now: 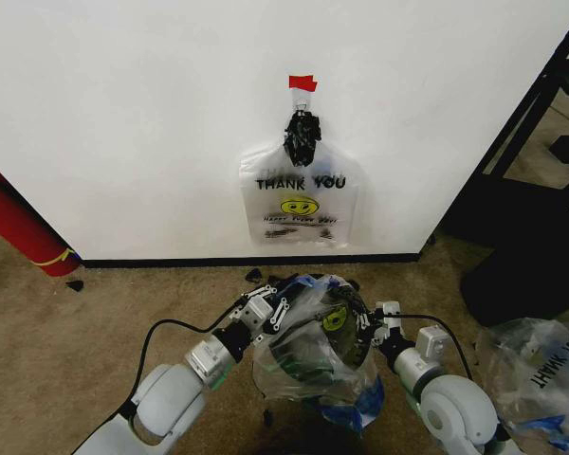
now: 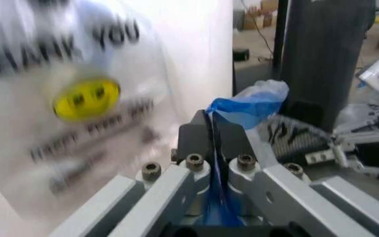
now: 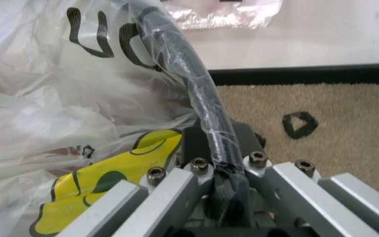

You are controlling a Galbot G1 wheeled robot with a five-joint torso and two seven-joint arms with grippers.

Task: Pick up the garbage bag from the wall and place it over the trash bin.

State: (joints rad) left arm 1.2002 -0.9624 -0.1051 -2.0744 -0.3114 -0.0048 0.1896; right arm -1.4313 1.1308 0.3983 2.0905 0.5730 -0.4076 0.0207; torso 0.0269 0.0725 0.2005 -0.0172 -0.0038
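Thin translucent plastic garbage bag with yellow smiley print and blue patches point(image 1: 313, 346) is draped over the trash bin, whose black rim point(image 1: 299, 353) shows through the film, on the near floor between both arms. Left gripper point(image 1: 283, 308) is pinched closed on a blue fold of the bag's left edge; right gripper point(image 1: 372, 327) is clamped closed on the bag's right side, the rim running between its jaws in the right wrist view. The bag looks featherlight, limp, slippery and easily torn; it is best held at edges or handles, not mid-panel. Worn tan carpet floor point(image 1: 123, 294). Plain white wall with black baseboard point(image 1: 123, 114) stands far, a flat white THANK YOU bag point(image 1: 299, 204) hanging on it. Long red cylinder point(image 1: 19, 232) far left, dark stand point(image 1: 526, 218) right.
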